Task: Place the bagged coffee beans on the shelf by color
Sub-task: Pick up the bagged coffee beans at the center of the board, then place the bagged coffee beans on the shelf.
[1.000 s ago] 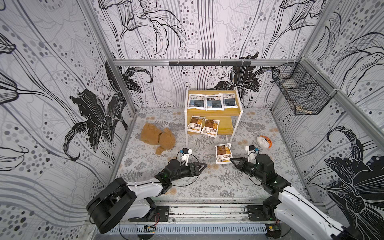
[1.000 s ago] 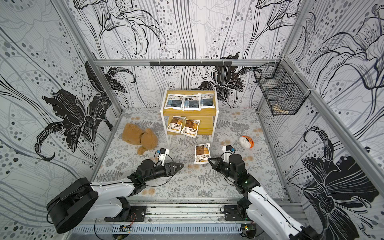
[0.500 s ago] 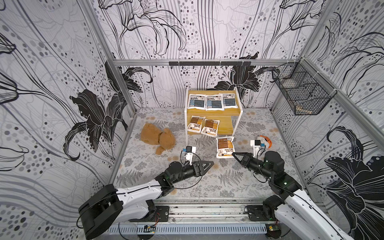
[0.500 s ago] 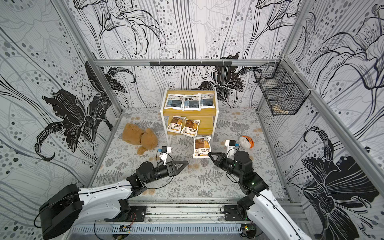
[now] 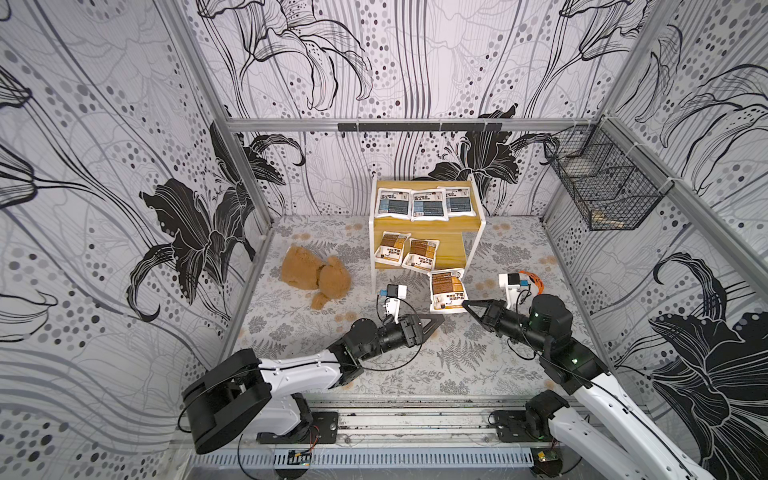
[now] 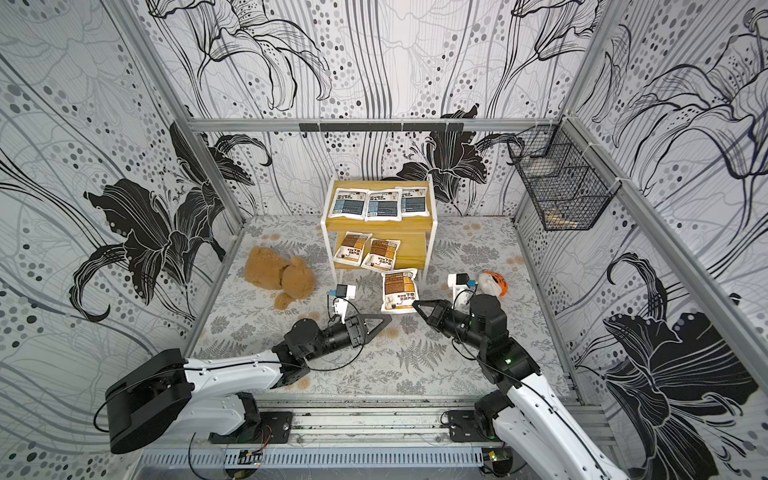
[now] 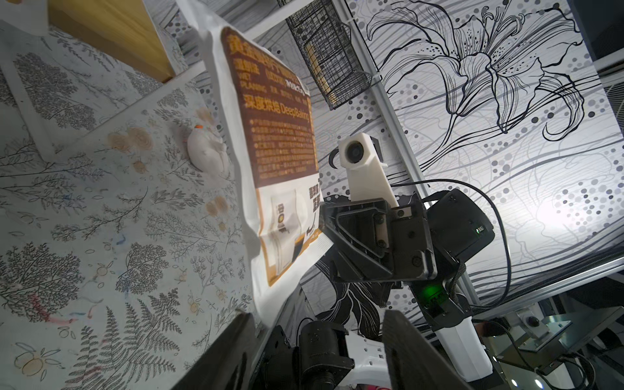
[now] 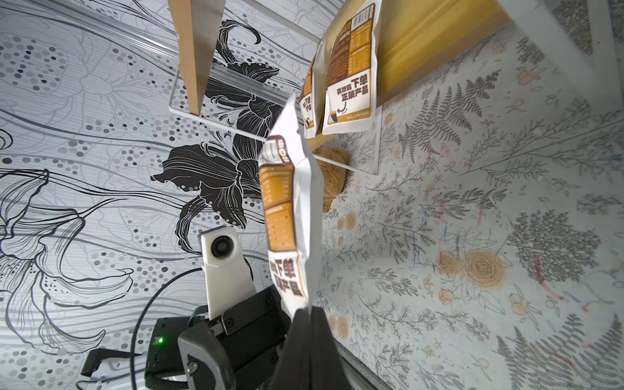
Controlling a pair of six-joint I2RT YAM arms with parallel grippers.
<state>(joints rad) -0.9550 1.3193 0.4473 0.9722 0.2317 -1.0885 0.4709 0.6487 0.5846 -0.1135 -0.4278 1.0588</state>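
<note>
White paper printed with big black lilies, grey dots and wavy lines covers the walls (image 5: 104, 208). Grey metal posts (image 5: 240, 166) stand in the back corners. A grey bar (image 5: 291, 124) crosses the back wall and carries a black hook strip (image 5: 419, 126). A black wire basket (image 5: 602, 187) hangs on the right wall. The pale floor (image 5: 478, 365) shows grey ferns and orange flowers. A metal track (image 5: 415, 426) runs along its front edge. A bright patch of light (image 7: 553, 216) glows on one wall.

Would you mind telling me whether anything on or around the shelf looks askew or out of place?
The two brown pouches on the shelf's lower board lie crooked, poking past its front edge, unlike the neat blue row above. A third brown pouch, not shelved, is pinched in the right gripper.
</note>
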